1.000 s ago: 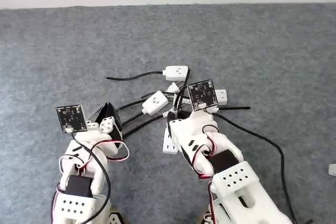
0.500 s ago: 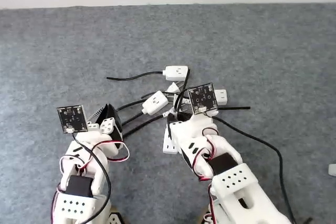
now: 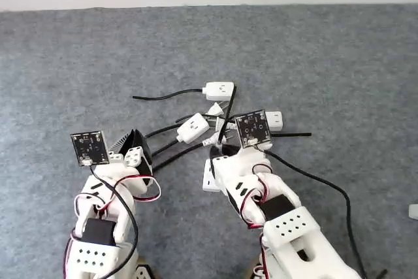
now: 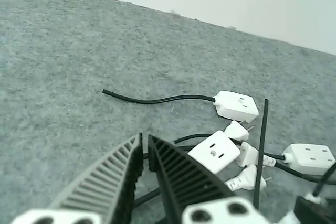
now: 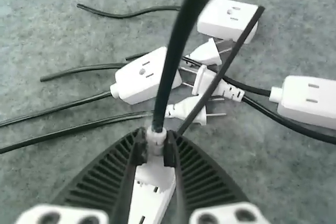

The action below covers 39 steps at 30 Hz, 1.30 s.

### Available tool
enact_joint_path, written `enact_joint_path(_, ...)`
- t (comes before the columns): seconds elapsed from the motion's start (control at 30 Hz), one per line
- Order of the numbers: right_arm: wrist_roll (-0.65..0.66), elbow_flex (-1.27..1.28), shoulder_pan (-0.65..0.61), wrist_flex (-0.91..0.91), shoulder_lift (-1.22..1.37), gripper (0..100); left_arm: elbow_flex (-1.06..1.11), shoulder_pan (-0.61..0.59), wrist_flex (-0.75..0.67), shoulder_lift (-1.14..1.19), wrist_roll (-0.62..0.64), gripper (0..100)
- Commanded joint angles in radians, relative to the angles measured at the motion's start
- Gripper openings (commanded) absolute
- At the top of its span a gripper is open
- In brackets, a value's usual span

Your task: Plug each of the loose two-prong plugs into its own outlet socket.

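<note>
Right claw [image 5: 155, 136] clamped on a plug [image 5: 156, 148] by its cord end, poised over the near socket [image 5: 150, 190], apparently to line the prongs up | left claw [image 4: 145, 140] closed on nothing, off to the side, giving the working arm room | three loose plugs [image 5: 210, 85] lie between sockets [image 5: 147, 74] on the bench [image 3: 339, 63]

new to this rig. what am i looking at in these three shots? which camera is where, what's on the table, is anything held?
Two small robot arms sit side by side at a grey-covered table. One picture looks down from a fixed overhead camera. The other two come from a camera on each arm's wrist, looking along its hand. On the table lie white outlet sockets on black cords and three loose two-prong plugs. The left hand is shut and holds nothing. The right hand is clamped on a white plug with a black cord, right above another socket.
</note>
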Motion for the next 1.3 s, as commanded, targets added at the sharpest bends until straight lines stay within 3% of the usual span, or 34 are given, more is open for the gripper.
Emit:
enact_joint_path(0.0, -0.005, -0.002, -0.028, -0.005, -0.010, 0.8, -0.010, -0.003, -0.029, 0.003, 0.003, 1)
enact_joint_path(0.2, 0.040, 0.000, 0.001, -0.015, -0.012, 0.8, -0.010, -0.003, -0.029, 0.003, 0.003, 1)
enact_joint_path(0.37, 0.000, 0.031, -0.094, -0.050, -0.008, 0.8, -0.010, -0.003, -0.029, 0.003, 0.002, 1)
enact_joint_path(0.73, -0.006, 0.140, -0.076, -0.321, -0.010, 0.8, -0.010, -0.003, -0.028, 0.003, 0.002, 1)
enact_joint_path(0.87, -0.101, 0.087, -0.036, -0.311, -0.001, 0.8, -0.010, -0.003, -0.028, 0.003, 0.002, 1)
enact_joint_path(1.2, -0.110, 0.092, -0.012, -0.306, 0.001, 0.8, -0.008, -0.002, -0.026, 0.003, 0.002, 1)
enact_joint_path(1.27, -0.110, 0.066, -0.013, -0.232, -0.010, 0.8, -0.012, 0.003, -0.017, 0.005, 0.003, 1)
